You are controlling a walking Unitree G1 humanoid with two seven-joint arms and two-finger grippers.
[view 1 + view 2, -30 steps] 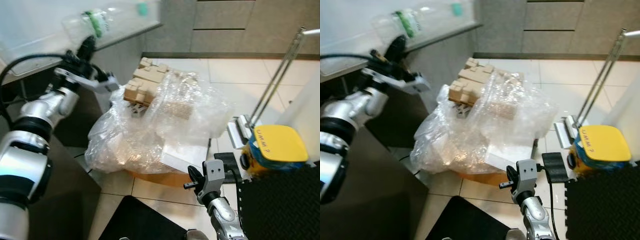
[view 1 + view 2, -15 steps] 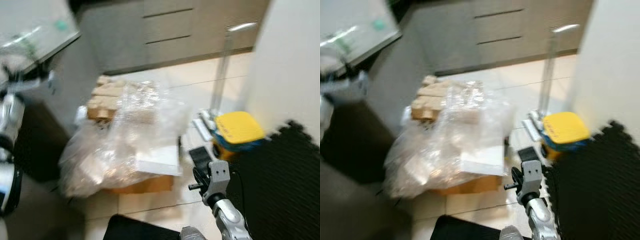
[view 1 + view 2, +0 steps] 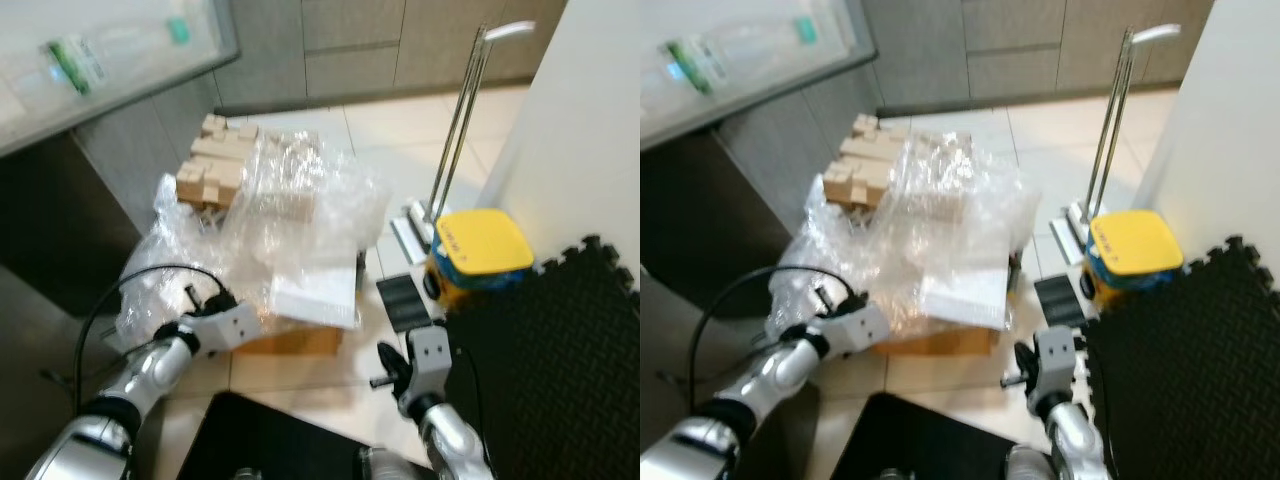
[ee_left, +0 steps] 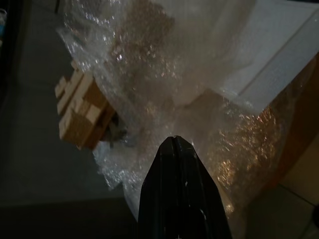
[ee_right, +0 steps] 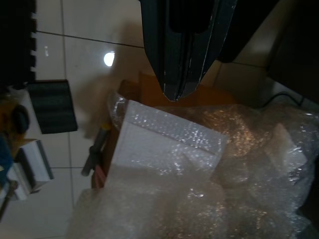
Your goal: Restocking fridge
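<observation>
Brown cardboard box (image 3: 290, 340) on the floor, stuffed with bubble wrap (image 3: 290, 235) and a white foam sheet (image 3: 315, 297). Plastic bottle (image 3: 110, 55) lies on the desk (image 3: 215, 40). Left hand (image 4: 174, 144) pressed together beside wrap; right hand (image 5: 174, 94) pressed together, low. Bare tiles toward cabinets.

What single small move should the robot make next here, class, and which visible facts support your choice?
Probably turn away from the floor clutter and look for the fridge. Both grippers look shut and empty: the left gripper points at the bubble wrap pile over a cardboard box, and the right gripper hangs above the same box. A plastic bottle lies on the counter.
</observation>
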